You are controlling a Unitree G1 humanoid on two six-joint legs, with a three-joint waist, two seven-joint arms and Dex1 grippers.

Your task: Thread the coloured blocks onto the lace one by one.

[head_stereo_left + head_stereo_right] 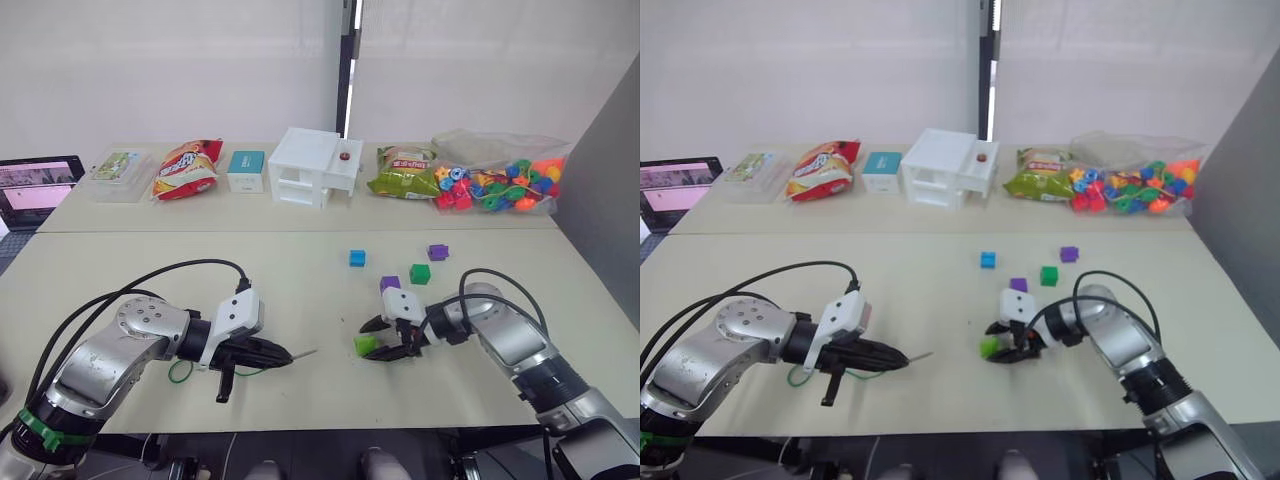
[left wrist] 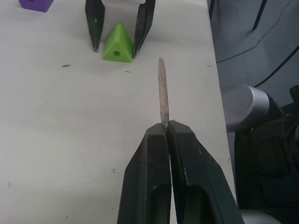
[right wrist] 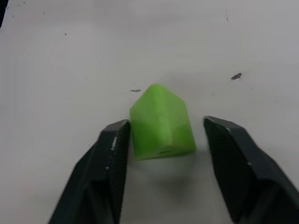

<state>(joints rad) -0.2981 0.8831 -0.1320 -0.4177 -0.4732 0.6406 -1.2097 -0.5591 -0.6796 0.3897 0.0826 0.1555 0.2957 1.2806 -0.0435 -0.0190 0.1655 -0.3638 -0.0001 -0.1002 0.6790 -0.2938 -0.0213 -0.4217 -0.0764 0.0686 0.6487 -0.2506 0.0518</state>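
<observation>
Resting low on the near table [image 1: 150, 260], the right gripper [image 3: 163, 140] has its two black fingers spread apart with the light green block [image 3: 161, 122] sitting on the tabletop between them; one finger [image 3: 112, 158] is just about against the block's side, the other stands a little off it, so nothing is squeezed. Across from it, the left gripper [image 2: 167, 128] is pinched tight on the lace [image 1: 205, 372], whose stiff silvery tip [image 2: 162, 91] juts straight out from the closed fingertips and aims toward the light green block, the tip's end near it but apart. Behind that gripper the green cord loops on the table beneath the arm. Farther out from the right gripper lie the other blocks: a purple block [image 1: 390, 284] just beyond its wrist, a dark green block [image 1: 420, 273] beside that, a second purple block [image 1: 438, 252] further back, and a blue block [image 1: 357, 258] off to the left of them. Along the far table stand a bag of multicoloured beads [image 1: 500, 185], snack bags [image 1: 187, 167], a small white house-like box [image 1: 312, 167] and a teal box [image 1: 246, 170].
</observation>
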